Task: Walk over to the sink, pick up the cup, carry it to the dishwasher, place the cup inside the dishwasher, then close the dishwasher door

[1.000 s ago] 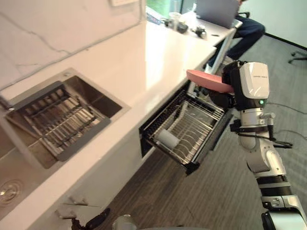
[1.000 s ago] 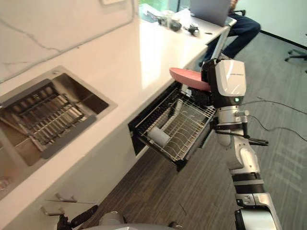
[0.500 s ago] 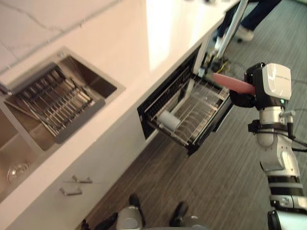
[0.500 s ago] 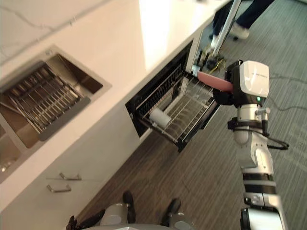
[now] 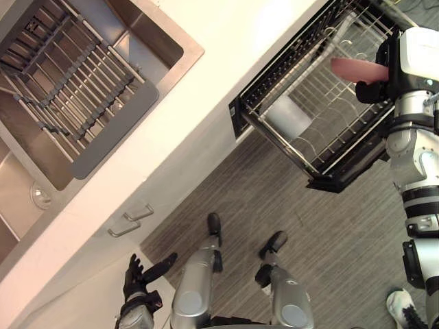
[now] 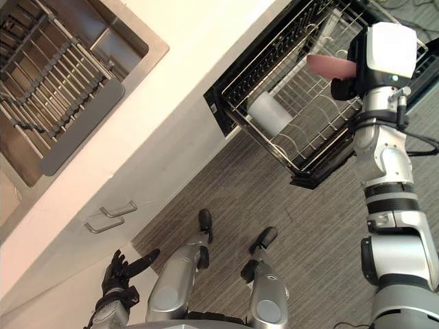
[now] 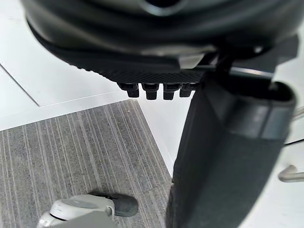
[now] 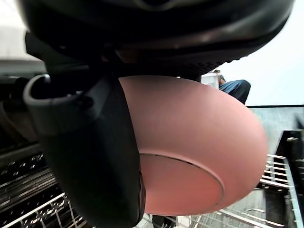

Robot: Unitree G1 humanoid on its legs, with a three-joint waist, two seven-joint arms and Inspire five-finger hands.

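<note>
While the right robot hand [image 8: 90,156] clasps a pink bowl [image 8: 190,142] above the open dishwasher rack [image 5: 336,116], where a white cup [image 5: 288,118] lies, setting it down and closing up look not yet done; the left robot hand [image 5: 135,277] hangs relaxed.

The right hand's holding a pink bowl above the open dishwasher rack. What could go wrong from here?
The right hand pinches the pink bowl by one side near its rim, so it may slip and drop. A white cup lies on its side in the rack; lowering the bowl there could knock it.
</note>
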